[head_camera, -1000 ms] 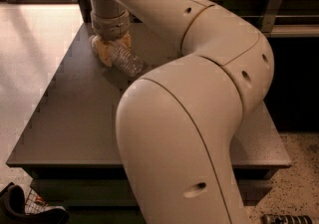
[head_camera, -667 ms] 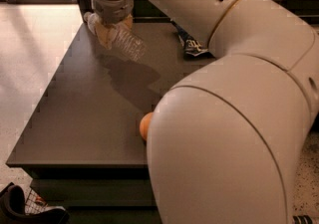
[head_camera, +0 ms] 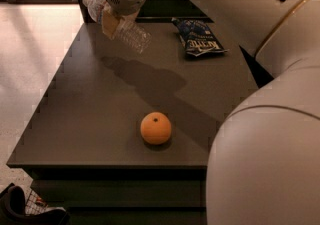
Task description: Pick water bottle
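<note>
The water bottle [head_camera: 131, 33], clear ribbed plastic with a white cap at its upper left end, hangs tilted above the dark table [head_camera: 90, 114], near its far left part. My gripper [head_camera: 111, 20] is shut on the bottle around its middle, with a tan fingertip pad [head_camera: 109, 24] pressed against it. The bottle's shadow falls on the tabletop below it. My large white arm fills the right side of the view.
An orange [head_camera: 155, 128] sits on the table near the front edge. A dark blue chip bag [head_camera: 200, 38] lies at the back right. A light floor runs along the left of the table, with a dark object and wire basket [head_camera: 25, 209] at the bottom left.
The gripper has lifted the bottle clear off the tabletop. The arm has swung aside, uncovering the orange and the chip bag.
</note>
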`<action>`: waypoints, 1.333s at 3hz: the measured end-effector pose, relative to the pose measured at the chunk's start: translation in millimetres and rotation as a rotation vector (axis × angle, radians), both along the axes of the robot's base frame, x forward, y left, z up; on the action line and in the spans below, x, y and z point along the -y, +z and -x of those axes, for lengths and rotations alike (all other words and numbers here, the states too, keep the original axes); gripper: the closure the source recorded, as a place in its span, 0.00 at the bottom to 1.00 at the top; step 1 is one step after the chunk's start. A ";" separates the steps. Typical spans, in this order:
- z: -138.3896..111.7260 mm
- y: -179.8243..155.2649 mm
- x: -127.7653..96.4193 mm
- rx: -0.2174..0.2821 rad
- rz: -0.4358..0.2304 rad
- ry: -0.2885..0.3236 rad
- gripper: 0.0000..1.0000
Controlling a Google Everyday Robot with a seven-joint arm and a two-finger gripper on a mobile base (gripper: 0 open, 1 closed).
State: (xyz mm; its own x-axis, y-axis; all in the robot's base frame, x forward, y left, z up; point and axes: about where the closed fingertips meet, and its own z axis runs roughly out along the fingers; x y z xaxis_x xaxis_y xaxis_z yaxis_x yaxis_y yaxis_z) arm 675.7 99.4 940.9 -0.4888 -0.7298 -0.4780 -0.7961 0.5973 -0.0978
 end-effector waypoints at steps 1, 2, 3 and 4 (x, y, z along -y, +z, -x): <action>-3.2 -10.5 4.1 0.056 -0.254 0.125 1.00; -4.5 -8.9 0.5 0.118 -0.399 0.212 1.00; -5.1 -13.8 -16.7 0.161 -0.515 0.314 1.00; 0.9 -25.0 -31.9 0.169 -0.628 0.346 1.00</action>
